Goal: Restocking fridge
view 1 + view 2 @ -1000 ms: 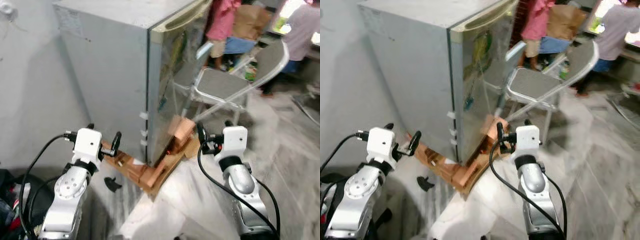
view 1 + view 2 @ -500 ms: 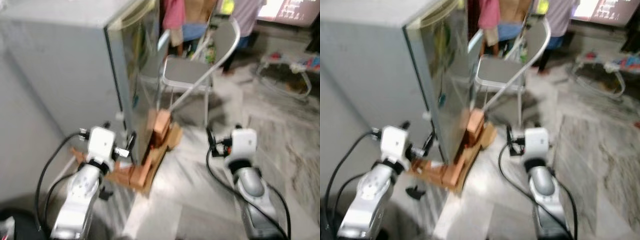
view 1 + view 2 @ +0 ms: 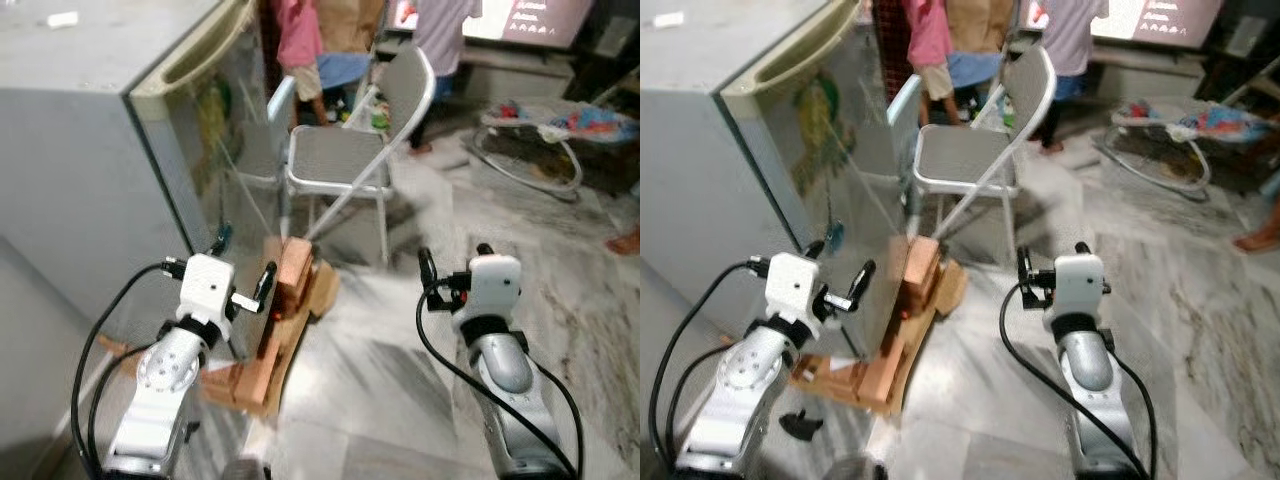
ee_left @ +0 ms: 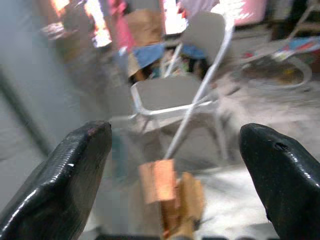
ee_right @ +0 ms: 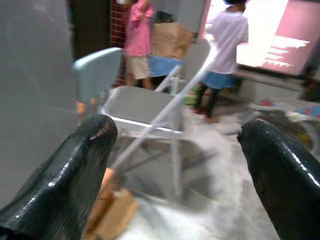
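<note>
Fridge (image 3: pixel 100 170) stands at our left, door shut, raised on bricks (image 3: pixel 285 300). We judge the door heavy, stiff and slick; best hold is the recessed handle (image 3: pixel 185 65) along its top edge. Left gripper (image 3: pixel 245 270) hangs just beside the door's lower corner, fingers spread, empty. Right gripper (image 3: pixel 452 265) is well apart, fingers also spread, toward the folding chair (image 3: pixel 350 150).

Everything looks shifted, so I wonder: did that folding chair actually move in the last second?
No. The folding chair sits beside the fridge as before; the camera turned.
</note>
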{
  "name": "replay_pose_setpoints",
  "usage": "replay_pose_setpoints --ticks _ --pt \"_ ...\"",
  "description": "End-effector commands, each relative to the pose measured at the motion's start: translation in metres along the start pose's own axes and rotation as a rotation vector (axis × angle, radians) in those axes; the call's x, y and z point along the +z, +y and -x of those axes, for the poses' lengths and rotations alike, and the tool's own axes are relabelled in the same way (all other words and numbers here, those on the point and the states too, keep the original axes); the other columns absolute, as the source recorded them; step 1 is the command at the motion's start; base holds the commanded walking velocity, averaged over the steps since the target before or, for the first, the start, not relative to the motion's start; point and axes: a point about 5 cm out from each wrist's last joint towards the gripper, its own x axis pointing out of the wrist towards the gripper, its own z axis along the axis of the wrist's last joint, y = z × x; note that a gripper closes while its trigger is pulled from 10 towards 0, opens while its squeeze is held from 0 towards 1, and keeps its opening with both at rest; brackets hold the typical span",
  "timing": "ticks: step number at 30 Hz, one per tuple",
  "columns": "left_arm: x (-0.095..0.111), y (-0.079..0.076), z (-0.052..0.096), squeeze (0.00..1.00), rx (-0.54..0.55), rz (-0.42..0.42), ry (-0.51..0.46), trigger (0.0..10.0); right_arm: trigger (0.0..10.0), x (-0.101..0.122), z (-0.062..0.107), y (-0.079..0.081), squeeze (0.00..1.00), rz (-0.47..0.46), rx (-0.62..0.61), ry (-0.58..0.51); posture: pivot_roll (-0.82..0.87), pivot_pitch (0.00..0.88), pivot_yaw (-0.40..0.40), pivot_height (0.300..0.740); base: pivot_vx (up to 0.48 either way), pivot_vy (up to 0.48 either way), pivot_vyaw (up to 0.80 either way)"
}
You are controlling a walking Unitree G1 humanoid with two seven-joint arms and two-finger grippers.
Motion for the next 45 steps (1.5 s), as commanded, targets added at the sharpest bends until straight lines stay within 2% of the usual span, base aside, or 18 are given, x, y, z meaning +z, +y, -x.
replay_pose_setpoints --ticks 1,9,11,19,25,27,32,37,40,41,44,45 --pt "0.003 -0.001 -0.002 0.0 0.005 0.005 -0.016 10.0 10.0 0.001 0.001 -0.005 0.0 0.014 -0.008 0.0 0.05 0.019 -0.012 0.74 0.0 0.0 0.0" --pt "0.0 0.002 0.003 0.0 0.037 0.018 -0.004 10.0 10.0 0.0 0.002 -0.006 0.0 0.016 -0.011 0.004 0.04 0.019 -0.01 0.74 0.0 0.0 0.0" --pt "-0.003 0.011 0.003 0.0 0.111 0.057 0.009 10.0 10.0 0.0 0.003 -0.006 0.0 0.016 -0.01 0.009 0.04 0.024 -0.012 0.74 0.0 0.0 0.0" --pt "-0.007 0.04 -0.006 0.0 0.223 0.098 0.037 10.0 10.0 0.001 0.007 -0.007 0.0 0.017 -0.007 0.018 0.03 0.042 -0.019 0.74 0.0 0.0 -0.7" --pt "-0.002 0.048 -0.033 0.0 0.216 0.112 0.031 10.0 10.0 0.001 0.017 -0.005 0.0 0.02 0.012 0.032 0.02 0.059 -0.022 0.74 0.0 0.0 -0.1" --pt "0.001 0.055 -0.047 0.0 0.233 0.105 0.024 10.0 10.0 0.001 0.021 -0.002 0.0 0.017 0.027 0.039 0.0 0.061 -0.017 0.74 0.0 0.0 0.0" --pt "0.011 0.063 -0.058 0.0 0.282 0.124 -0.01 10.0 10.0 0.001 0.03 -0.004 0.0 0.014 0.03 0.045 -0.01 0.064 -0.007 0.74 0.0 0.0 0.0" --pt "0.002 0.046 -0.049 0.0 0.198 0.137 0.011 10.0 10.0 0.0 0.034 -0.004 0.0 0.007 0.025 0.062 -0.01 0.079 -0.005 0.74 0.0 0.0 0.0" --pt "-0.007 0.033 -0.038 0.0 0.119 0.148 0.039 10.0 10.0 0.0 0.034 -0.004 0.0 0.005 0.034 0.068 0.0 0.087 -0.01 0.74 0.0 0.0 0.0" --pt "-0.012 0.026 -0.029 0.0 0.077 0.15 0.058 10.0 10.0 0.0 0.033 -0.003 0.0 0.002 0.044 0.07 0.0 0.087 -0.01 0.74 0.0 0.0 0.0" --pt "-0.015 0.024 -0.02 0.0 0.062 0.143 0.067 10.0 10.0 0.0 0.034 -0.003 0.0 -0.002 0.054 0.073 0.01 0.092 -0.011 0.74 0.0 0.0 0.0" --pt "-0.017 0.027 -0.015 0.0 0.095 0.142 0.071 10.0 10.0 0.0 0.034 -0.002 0.0 -0.004 0.057 0.076 0.01 0.095 -0.013 0.74 0.0 0.0 0.0"
